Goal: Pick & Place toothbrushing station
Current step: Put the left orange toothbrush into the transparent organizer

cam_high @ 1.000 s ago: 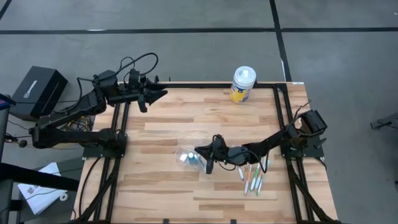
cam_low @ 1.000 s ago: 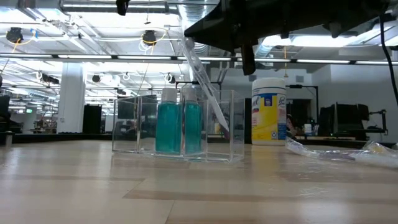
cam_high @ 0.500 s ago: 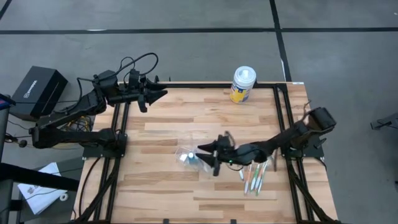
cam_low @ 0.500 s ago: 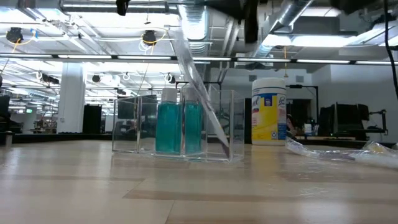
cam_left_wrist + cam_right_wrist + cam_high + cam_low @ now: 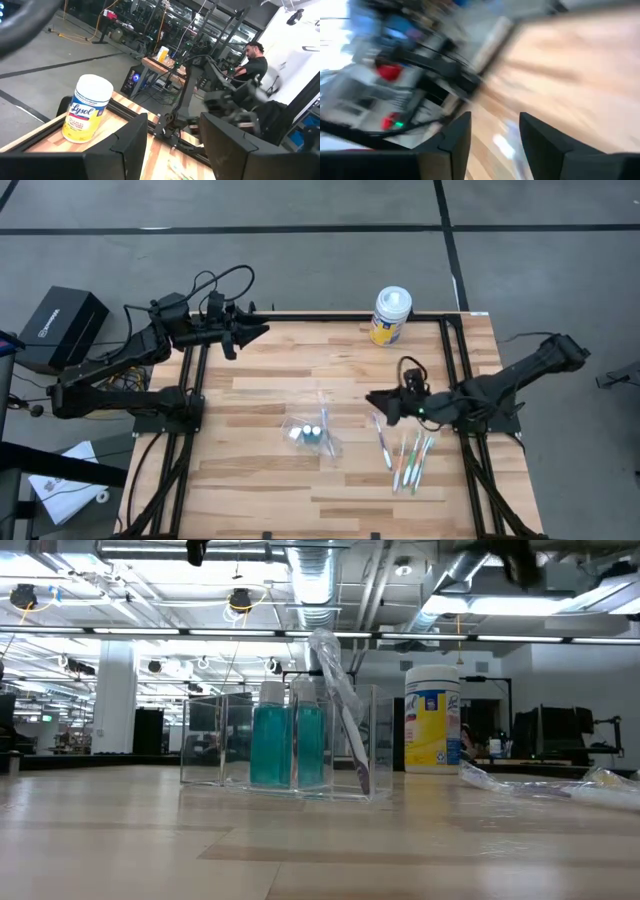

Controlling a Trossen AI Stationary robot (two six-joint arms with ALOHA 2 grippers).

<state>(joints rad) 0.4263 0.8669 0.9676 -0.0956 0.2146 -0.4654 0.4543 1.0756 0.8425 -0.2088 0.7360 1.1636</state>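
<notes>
On my screens the toothbrushes lie fanned on the near right of the table, and the clear holder with two teal tubes and one leaning brush stands left of them, mid-table. My right gripper hangs released just beyond the loose brushes, holding nothing. At the far left edge my left gripper waits open, with the wipes tub at the far edge.

Toothbrush leans in clear holder beside teal tubes.
</notes>
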